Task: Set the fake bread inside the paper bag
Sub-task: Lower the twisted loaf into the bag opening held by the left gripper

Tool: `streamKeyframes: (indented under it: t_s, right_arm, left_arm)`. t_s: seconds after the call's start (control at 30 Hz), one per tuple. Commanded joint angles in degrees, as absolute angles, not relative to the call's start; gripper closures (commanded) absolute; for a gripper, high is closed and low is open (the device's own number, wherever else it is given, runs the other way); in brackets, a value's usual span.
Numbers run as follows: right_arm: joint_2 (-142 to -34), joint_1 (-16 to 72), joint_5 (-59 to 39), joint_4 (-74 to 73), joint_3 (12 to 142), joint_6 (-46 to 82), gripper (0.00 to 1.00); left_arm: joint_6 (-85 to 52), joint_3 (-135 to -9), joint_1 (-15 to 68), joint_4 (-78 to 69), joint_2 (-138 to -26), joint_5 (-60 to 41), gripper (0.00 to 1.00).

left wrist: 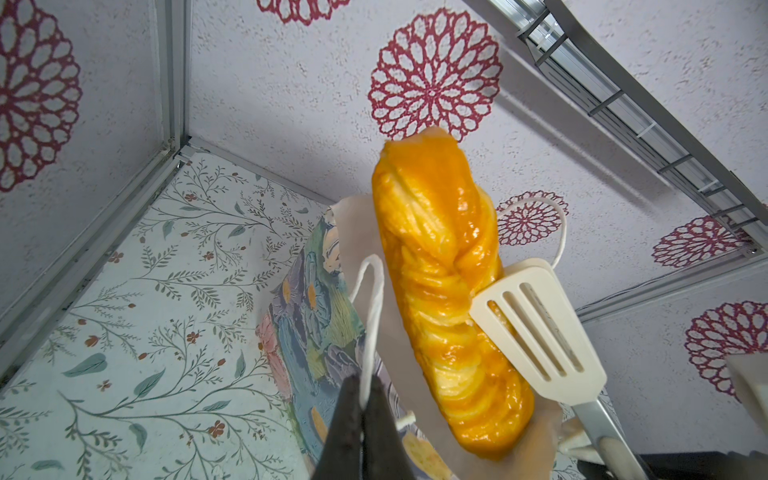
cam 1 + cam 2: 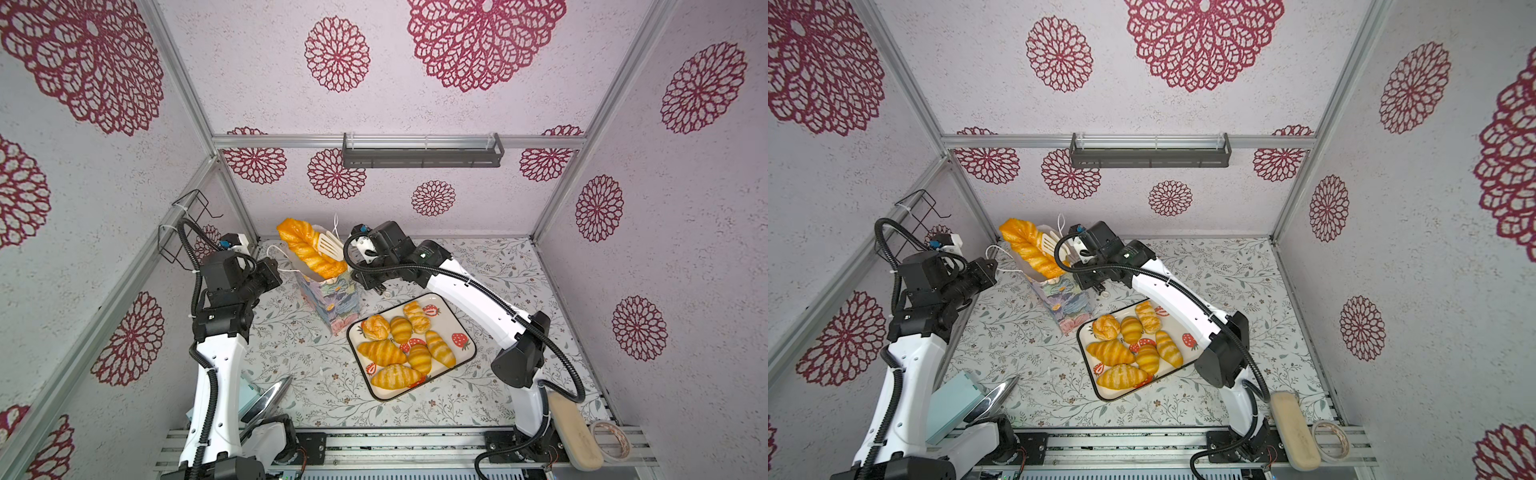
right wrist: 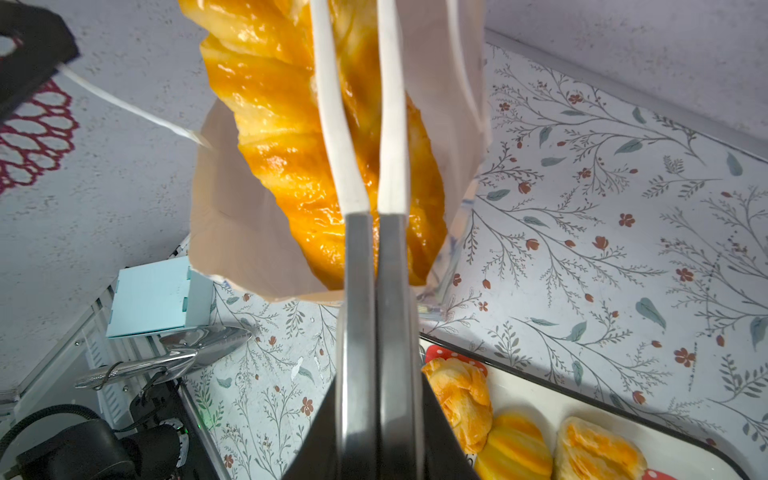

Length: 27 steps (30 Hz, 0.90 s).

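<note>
- My left gripper (image 1: 362,415) is pinched tight on the white cord handle (image 1: 372,307) of the paper bag (image 2: 332,305). The cord arches loosely from my black fingertips (image 1: 347,409) and bends back down to the bag's rim.
- The paper bag stands upright on the leaf-and-flower tablecloth (image 2: 291,332), near the back wall and just behind the tray (image 2: 451,324). Its outside shows painted flowers in blue, pink and purple, and its inside is plain.
- The plaited loaf (image 2: 309,249) has its lower end inside the bag's mouth. It leans against the inner wall, and most of its glossy length sticks out above the rim.
- My right gripper (image 3: 376,390) is clamped around the two metal arms of a pair of tongs (image 3: 359,270), which it presses almost together.
- In the left wrist view the tongs' cream slotted blades (image 1: 540,332) lie stacked against one side of the loaf. I cannot tell whether they pinch it.
- Seven more fake breads, croissants and rolls (image 2: 381,352), lie on the cream tray, which is printed with red strawberries and has a dark rim.
- The small green-lit mark on my right forearm (image 2: 424,251) is too small to read.
- A roll of tape (image 2: 609,440) sits on the front rail by my right base.
</note>
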<state>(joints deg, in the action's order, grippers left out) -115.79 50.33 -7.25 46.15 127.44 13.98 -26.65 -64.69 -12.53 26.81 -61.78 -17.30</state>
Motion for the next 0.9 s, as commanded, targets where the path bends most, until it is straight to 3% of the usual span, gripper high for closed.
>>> streamKeyframes:
  t_s: [0.0, 0.87]
  right_arm:
    - [-110.79, 50.27, -5.44, 42.55, 128.71, 13.14, 0.76]
    - [-115.75, 49.75, -5.19, 44.56, 132.18, 13.54, 0.67]
  left_arm:
    - [-27.18, -64.16, -13.01, 25.40, -61.82, -17.83, 1.00]
    - [-26.97, -64.16, -13.06, 25.93, -61.84, -17.58, 1.00]
